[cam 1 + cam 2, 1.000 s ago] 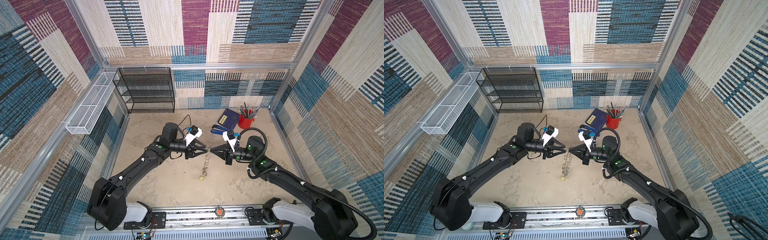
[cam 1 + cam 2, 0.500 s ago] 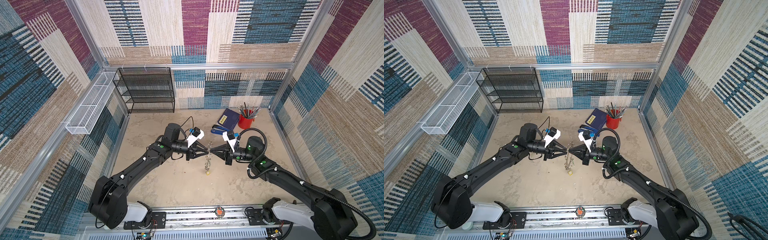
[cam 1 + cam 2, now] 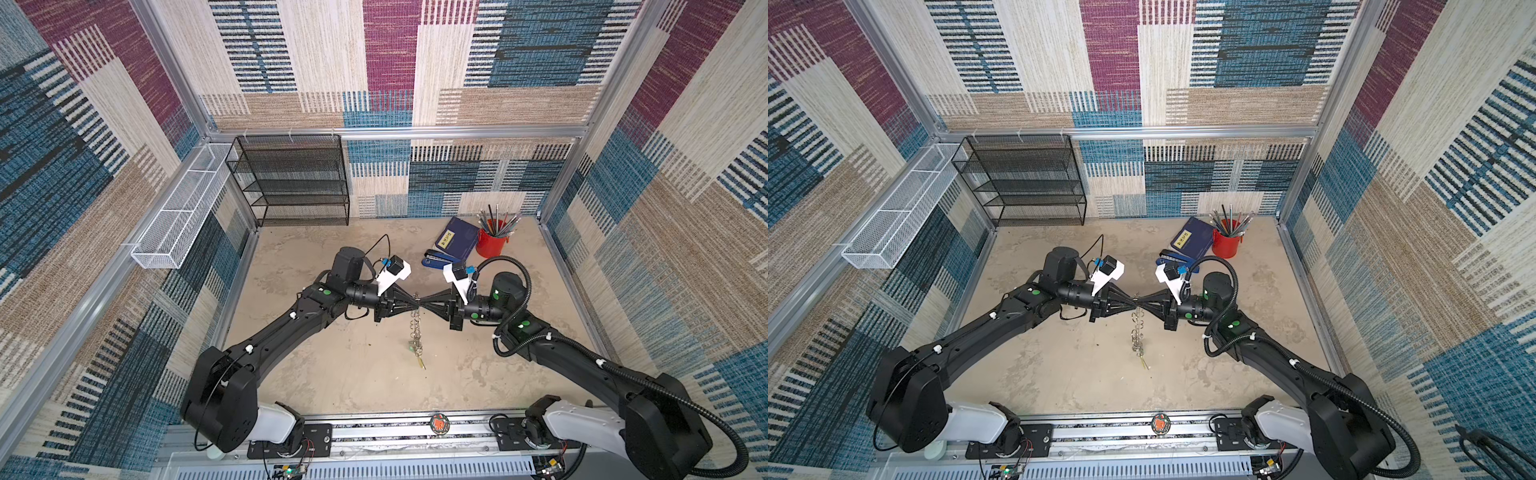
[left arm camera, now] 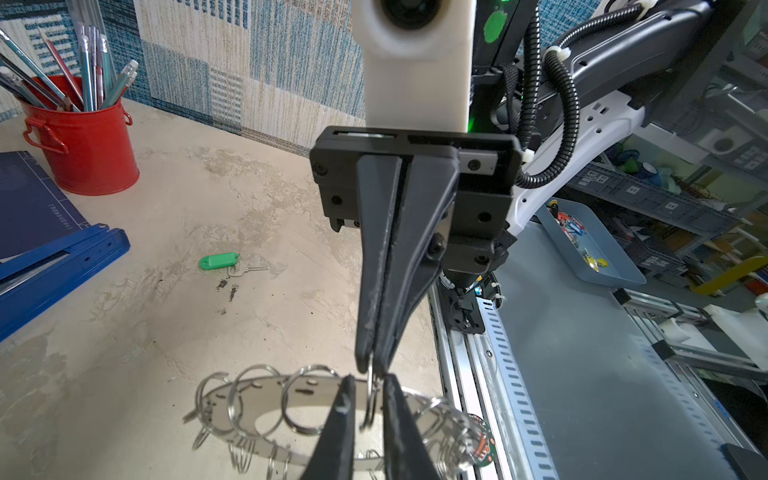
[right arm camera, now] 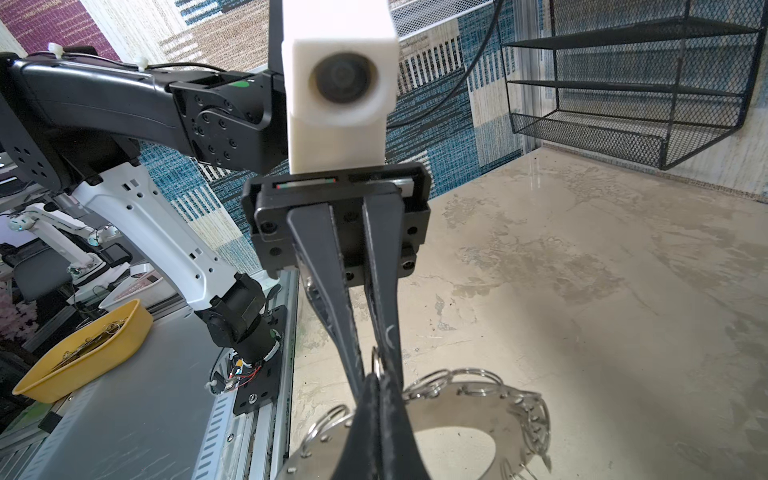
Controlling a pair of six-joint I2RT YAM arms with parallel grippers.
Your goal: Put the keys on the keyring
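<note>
Above the middle of the beige tabletop (image 3: pixel 332 374), in both top views, the left gripper (image 3: pixel 414 306) and right gripper (image 3: pixel 424 306) meet tip to tip; the flat grey metal keyring (image 3: pixel 415 332) hangs edge-on beneath them, a yellow tag (image 3: pixel 422 364) at its lower end; left wrist view: the right jaws are pinched shut on one silver split ring (image 4: pixel 371 395) of the keyring, probably steadying it for threading; the left fingers (image 4: pixel 345 411) stand narrowly parted either side, not visibly clamped; a green-tagged silver key (image 4: pixel 219 262) lies loose on the table, well apart; print on the dark blue notebook (image 4: pixel 29 199) is unreadable; right wrist view: the same pinch from the opposite side, the keyring (image 5: pixel 478 411) clear of the table.
</note>
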